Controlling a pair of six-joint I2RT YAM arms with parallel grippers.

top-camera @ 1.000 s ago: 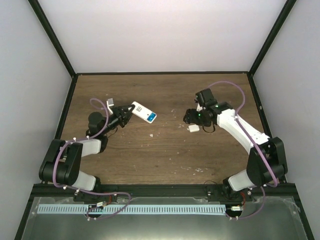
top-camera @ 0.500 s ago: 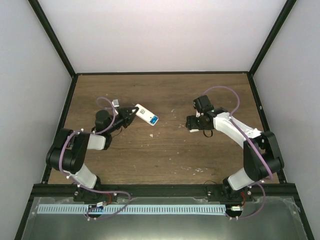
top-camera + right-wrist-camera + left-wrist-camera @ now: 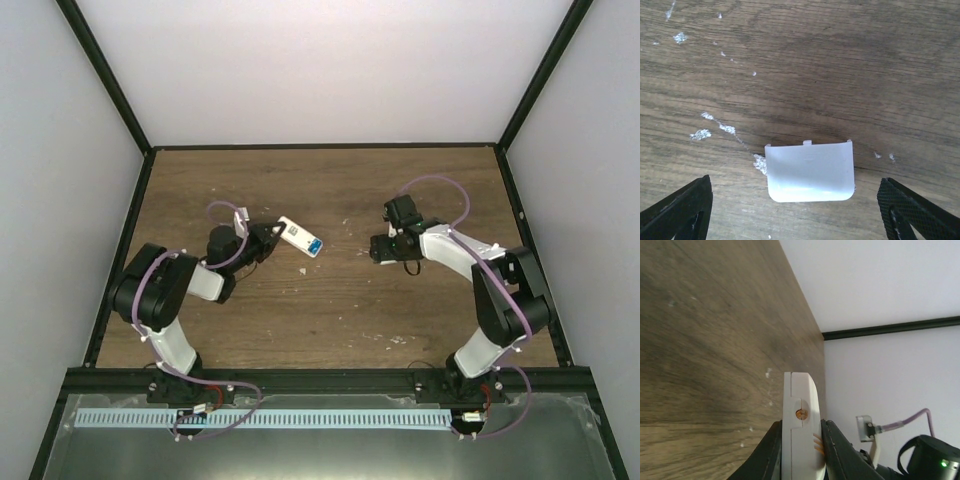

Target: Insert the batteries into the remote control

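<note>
1. The left gripper is clamped on one end of the white remote control, its fingers pressing both faces.
2. The remote points toward the middle of the wooden table. In the left wrist view it shows edge-on, with an orange spot on its side.
3. The blue batteries show at the remote's free end; how many cannot be told.
4. The right gripper hangs over the table with its jaws spread wide, gripping nothing.
5. A small white battery cover lies flat on the wood between those fingers, touching neither.
6. White flecks dot the wood near the cover.
</note>
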